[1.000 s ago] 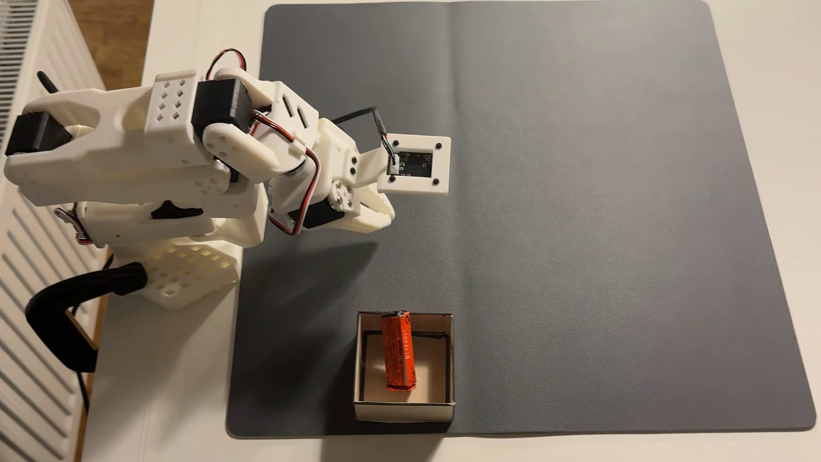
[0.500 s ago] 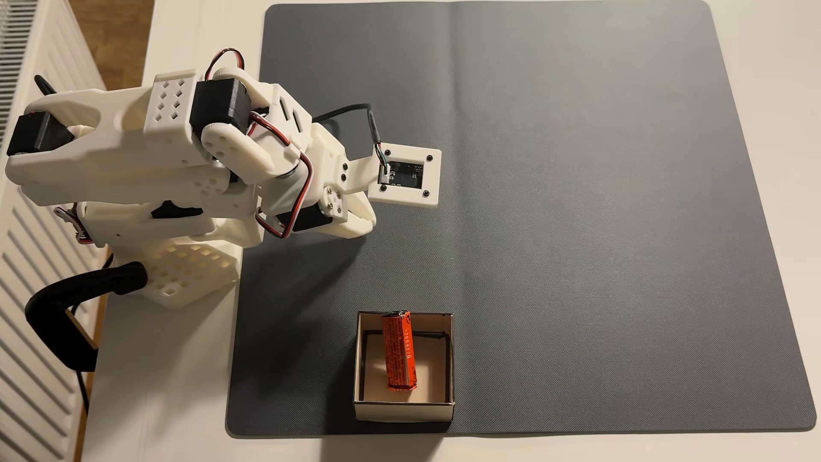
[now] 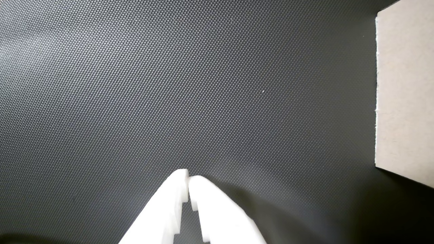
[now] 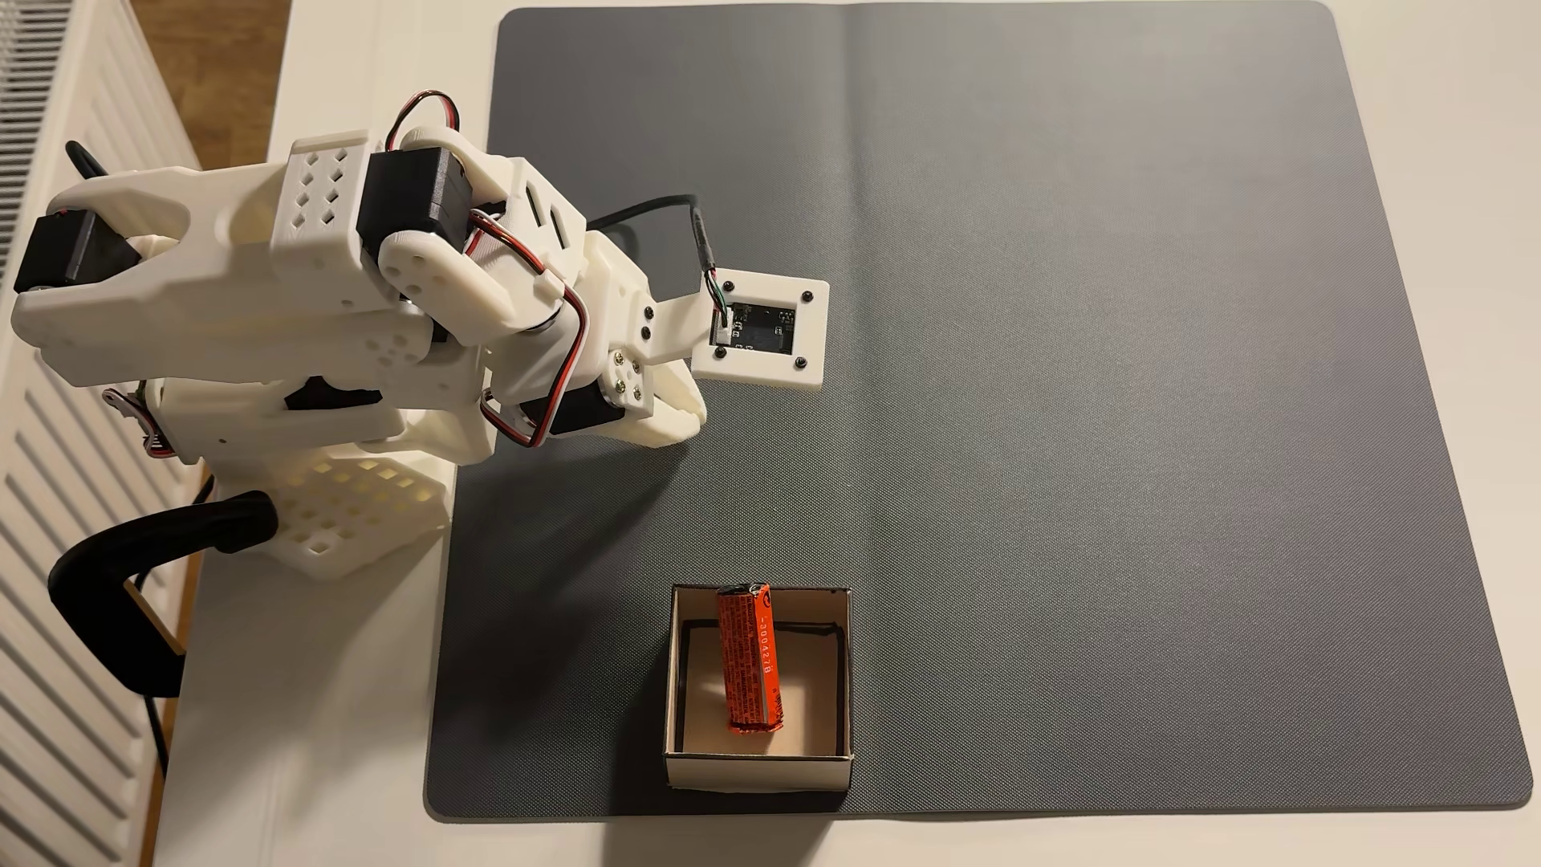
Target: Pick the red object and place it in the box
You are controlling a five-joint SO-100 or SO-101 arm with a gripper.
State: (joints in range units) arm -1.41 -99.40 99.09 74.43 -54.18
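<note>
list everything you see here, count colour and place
red object: one, orange-red with black ends, inside the box, leaning on its far wall in the fixed view
box: one, off-white cardboard, tan floor, near edge of the mat
mat: one, dark grey, on the table
table: one, white
radiator: one, white, left edge of the fixed view
clamp: one, black, at the table's left edge
pincer: one, white, shut, over bare mat

Warm, even indoor light fills the fixed view, sharp from edge to edge. The arm (image 4: 333, 283) throws a soft, broad shadow down onto the grey mat (image 4: 1084, 417), and the box (image 4: 759, 771) shades the mat below it. The wrist view is dimmer; the white tool (image 3: 188, 178) looks overexposed and slightly soft.
</note>
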